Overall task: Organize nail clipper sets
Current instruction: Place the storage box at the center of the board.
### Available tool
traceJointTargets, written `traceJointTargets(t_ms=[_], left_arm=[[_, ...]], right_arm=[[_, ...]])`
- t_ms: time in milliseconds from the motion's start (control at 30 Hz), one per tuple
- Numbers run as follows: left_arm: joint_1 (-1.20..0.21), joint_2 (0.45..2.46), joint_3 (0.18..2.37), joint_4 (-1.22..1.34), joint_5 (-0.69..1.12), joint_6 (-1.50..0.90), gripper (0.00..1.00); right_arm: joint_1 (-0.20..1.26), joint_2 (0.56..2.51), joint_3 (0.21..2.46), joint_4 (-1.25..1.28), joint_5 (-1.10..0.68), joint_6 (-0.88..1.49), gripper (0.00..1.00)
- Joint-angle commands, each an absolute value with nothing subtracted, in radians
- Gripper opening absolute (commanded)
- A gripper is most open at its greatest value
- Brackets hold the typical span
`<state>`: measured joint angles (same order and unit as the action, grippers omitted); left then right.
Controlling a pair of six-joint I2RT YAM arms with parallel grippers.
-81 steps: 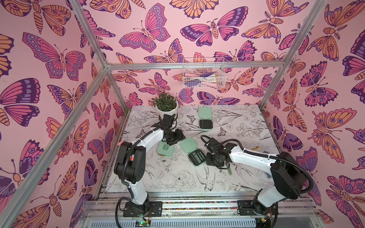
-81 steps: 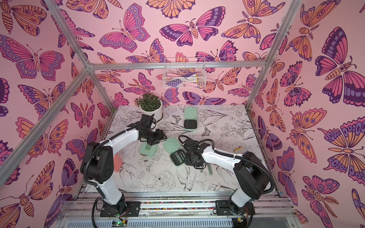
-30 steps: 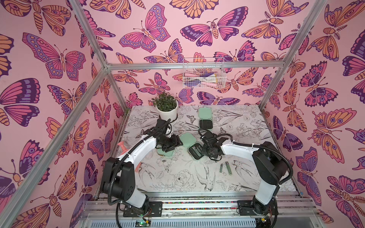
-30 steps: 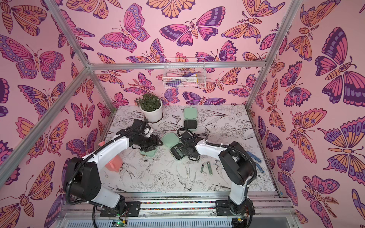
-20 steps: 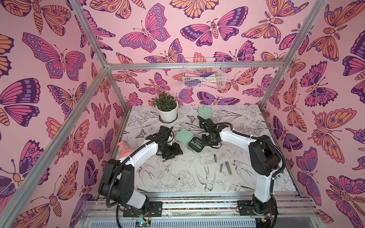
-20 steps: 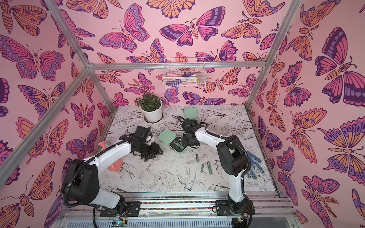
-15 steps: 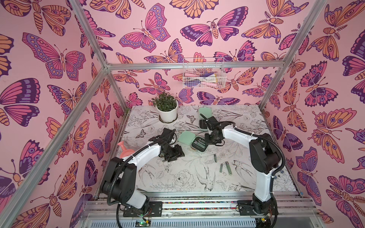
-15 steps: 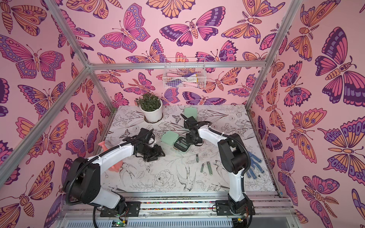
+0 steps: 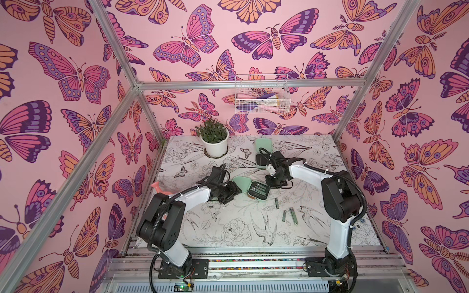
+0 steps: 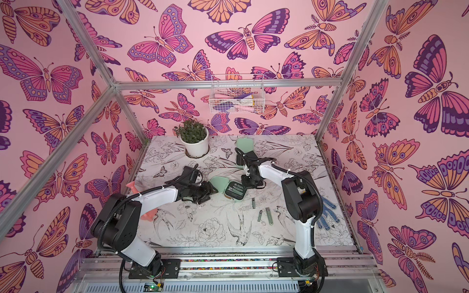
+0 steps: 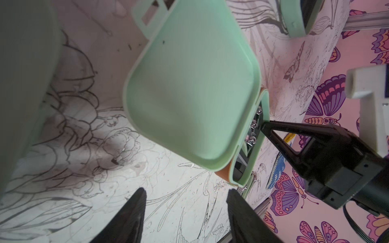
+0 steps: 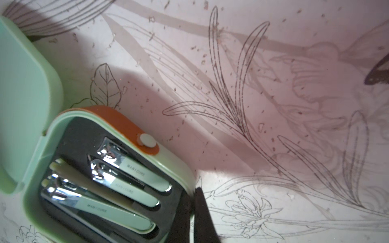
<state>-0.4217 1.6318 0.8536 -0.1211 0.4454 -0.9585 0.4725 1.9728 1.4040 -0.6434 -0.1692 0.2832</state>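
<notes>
An open mint-green case (image 9: pixel 258 190) (image 10: pixel 234 191) lies mid-table, its lid (image 11: pixel 189 90) flat on the table beside its base. Three clippers (image 12: pixel 124 183) and a file sit in the black insert. My right gripper (image 12: pixel 191 190) (image 9: pixel 272 182) is shut on the wall of the base, one finger inside and one outside. My left gripper (image 11: pixel 187 190) (image 9: pixel 228 192) stands open and holds nothing, just short of the lid. Another open case (image 9: pixel 264 145) sits at the back, partly hidden by the right arm. Three loose clippers (image 9: pixel 284 215) (image 10: pixel 260 215) lie in front of the middle case.
A potted plant (image 9: pixel 214 139) stands at the back left. A pink watering can (image 10: pixel 142 203) lies behind the left arm and a blue dotted glove (image 10: pixel 327 213) by the right arm. A blurred pale green shape (image 11: pixel 21 84) sits very close to the left wrist camera.
The right gripper has taken hold and shifted the open case slightly back and to the right. The left gripper has moved down and toward the front, up to the case's lid.
</notes>
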Motion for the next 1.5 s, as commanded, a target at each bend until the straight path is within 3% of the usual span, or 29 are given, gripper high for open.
traceJointTargets(t_ms=[0,233,567,1167,1200,1233,1467], left_arm=[[-0.401,1.618,0.82,-0.038,0.463,-1.018,0.65],[-0.372,1.57,0.785,-0.026,0.456,-1.016,0.66],[-0.354,1.542,0.709,0.244,0.474,-1.044,0.67],[-0.355,1.485,0.68,0.373,0.515,-0.945,0.7],[-0.354,1.486,0.683,0.37,0.52,-0.936,0.77],[-0.355,1.487,0.685,0.365,0.524,-0.925,0.98],[-0.357,1.536,0.71,0.337,0.553,-0.879,1.0]], right_arm=[[0.465,1.901,1.401,-0.632,-0.234,0.24,0.0],[0.459,1.885,1.385,-0.625,-0.284,0.236,0.0],[0.459,1.883,1.364,-0.63,-0.324,0.21,0.0],[0.468,1.906,1.378,-0.661,-0.225,0.212,0.0],[0.472,1.91,1.385,-0.667,-0.212,0.214,0.0],[0.476,1.916,1.394,-0.672,-0.197,0.215,0.0],[0.508,1.94,1.445,-0.687,-0.148,0.231,0.0]])
